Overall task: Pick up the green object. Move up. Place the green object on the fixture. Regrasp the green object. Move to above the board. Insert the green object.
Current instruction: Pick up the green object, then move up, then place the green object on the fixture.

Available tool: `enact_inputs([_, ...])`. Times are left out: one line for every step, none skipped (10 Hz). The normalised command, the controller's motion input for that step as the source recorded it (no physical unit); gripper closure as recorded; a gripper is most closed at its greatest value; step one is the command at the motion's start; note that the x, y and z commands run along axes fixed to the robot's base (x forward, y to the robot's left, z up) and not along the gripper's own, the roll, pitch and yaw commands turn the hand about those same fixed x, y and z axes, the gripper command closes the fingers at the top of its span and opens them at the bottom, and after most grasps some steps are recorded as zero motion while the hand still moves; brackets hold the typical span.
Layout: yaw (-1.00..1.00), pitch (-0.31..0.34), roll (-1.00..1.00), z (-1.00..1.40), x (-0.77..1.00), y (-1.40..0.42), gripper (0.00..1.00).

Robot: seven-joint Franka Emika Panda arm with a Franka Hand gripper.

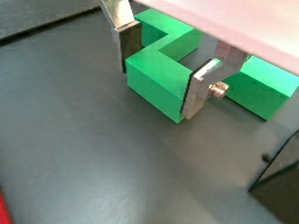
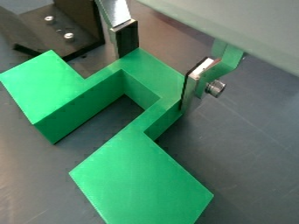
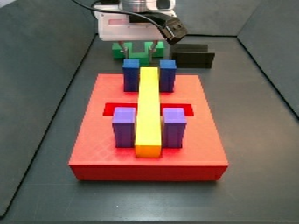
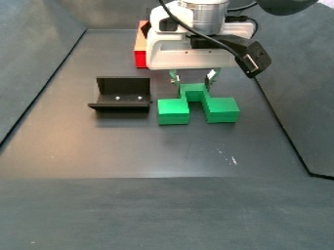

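Green object [image 4: 196, 105] lies flat on the dark floor, beside the fixture [image 4: 117, 96] and apart from it; in that side view the fixture sits to its left. I see the same piece in both wrist views [image 1: 176, 74] [image 2: 111, 118]: bright green, blocky, with a square notch cut between two arms.

Pincer [image 4: 196, 83] is down over the green object, right under the white wrist housing. In a wrist view the pincer [image 2: 162, 63] straddles the middle wall of the piece, one silver finger [image 2: 124, 33] on one side, the other finger [image 2: 201, 86] on the opposite side. The plates sit at the green faces; the pads press the plastic. So: narrow spread, about the width of that wall, clamped on it. The piece rests on the floor, not lifted.

In a side view the board [image 3: 149, 131] fills the foreground, red, carrying the long yellow bar [image 3: 149, 109] down its middle, two blue posts [image 3: 132, 72] at the far end and two purple posts [image 3: 125, 125] nearer the camera. The green object [image 3: 140, 51] shows just behind the board's far edge, under the pincer [image 3: 142, 42], with the fixture [image 3: 193, 56] off to the right of it.
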Motion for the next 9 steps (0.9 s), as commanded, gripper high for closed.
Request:
enact_inputs([0.00, 0.000, 0.00, 0.00, 0.00, 0.00, 1.00])
enact_inputs([0.00, 0.000, 0.00, 0.00, 0.00, 0.00, 1.00])
enact_inputs([0.00, 0.000, 0.00, 0.83, 0.00, 0.00, 1.00])
enact_inputs([-0.03, 0.010, 0.00, 0.77, 0.03, 0.05, 1.00])
enact_inputs([-0.04, 0.033, 0.00, 0.53, 0.02, 0.04, 1.00])
enact_inputs([-0.02, 0.003, -0.01, 0.17, 0.04, 0.03, 1.00])
enact_inputs([-0.02, -0.009, 0.00, 0.00, -0.07, 0.00, 1.00])
enact_inputs([-0.04, 0.000, -0.41, 0.28, 0.10, 0.22, 1.00])
enact_inputs([-0.20, 0.131, -0.64, 0.93, 0.76, 0.14, 1.00])
